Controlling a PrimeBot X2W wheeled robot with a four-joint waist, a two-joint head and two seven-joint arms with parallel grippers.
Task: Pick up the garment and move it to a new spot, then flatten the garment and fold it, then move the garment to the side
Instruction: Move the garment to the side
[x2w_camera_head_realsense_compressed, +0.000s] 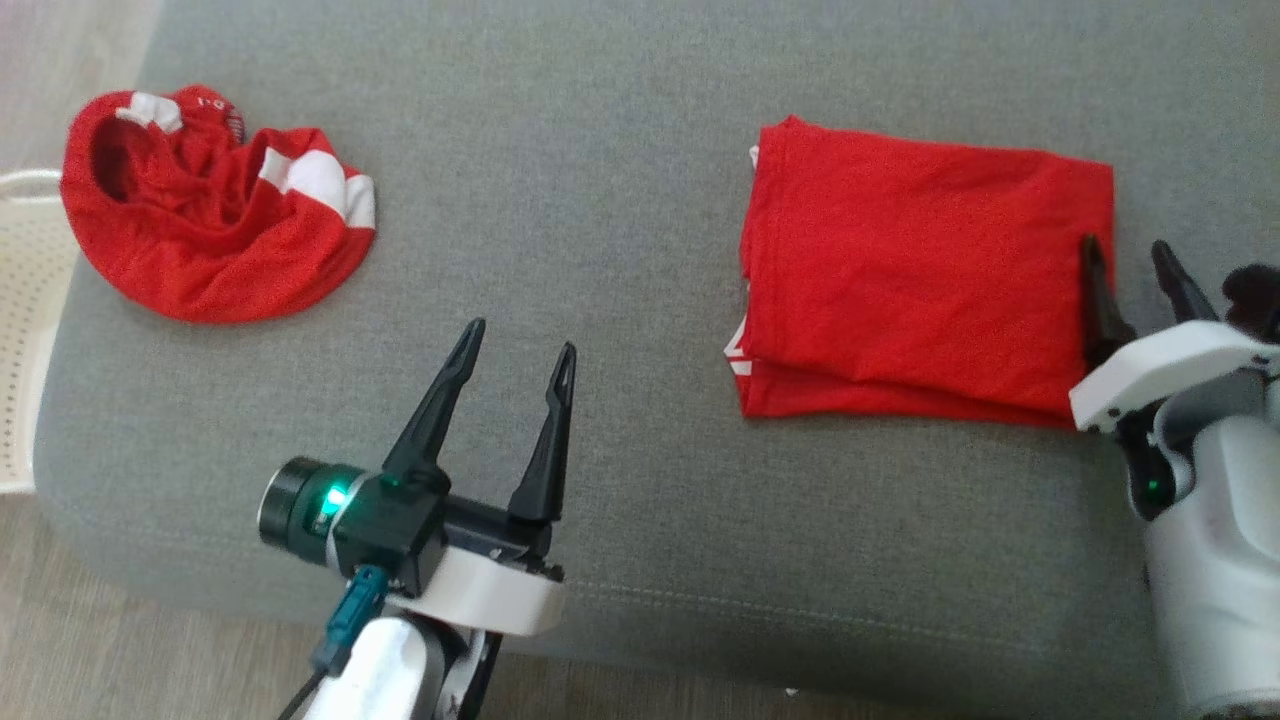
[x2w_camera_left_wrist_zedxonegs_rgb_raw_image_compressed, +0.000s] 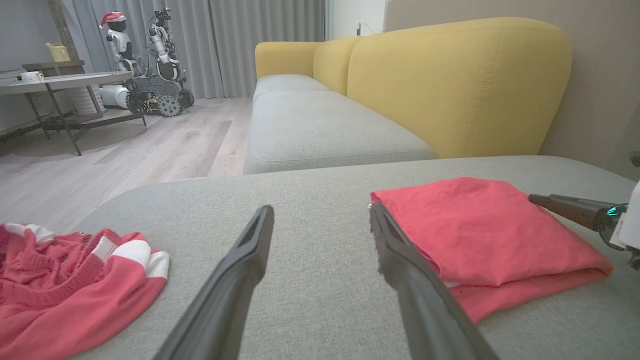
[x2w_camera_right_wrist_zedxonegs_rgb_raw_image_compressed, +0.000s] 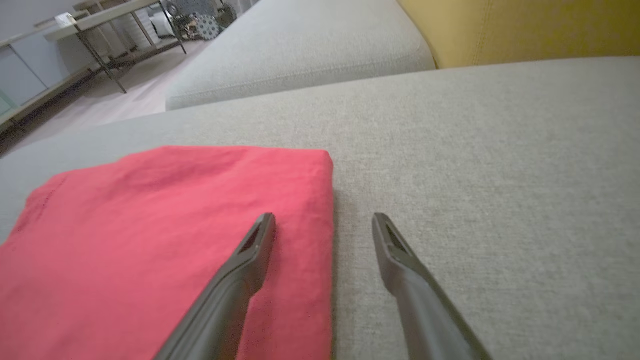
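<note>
Grey cushion (x2w_camera_head_realsense_compressed: 620, 200) = work surface. Folded red garment (x2w_camera_head_realsense_compressed: 920, 270) ctr-right of head view, long axis L-R. Crumpled red-white garment (x2w_camera_head_realsense_compressed: 210, 230) upper left, well apart. Right gripper (x2w_camera_head_realsense_compressed: 1125, 250) nearer: fingers wide, astride garment's right edge, one over cloth, other over cushion. Left gripper (x2w_camera_head_realsense_compressed: 522, 338) lower ctr, wide, empty.

A wide grey woven-fabric sofa cushion (x2w_camera_head_realsense_compressed: 640, 200) with rounded corners carries two pieces of clothing. A folded red cloth garment (x2w_camera_head_realsense_compressed: 920, 270) lies flat toward its right side, its layers stacked in a rough rectangle. A crumpled red-and-white knit garment (x2w_camera_head_realsense_compressed: 210, 220) lies bunched near its left edge, well apart from the folded one.
</note>
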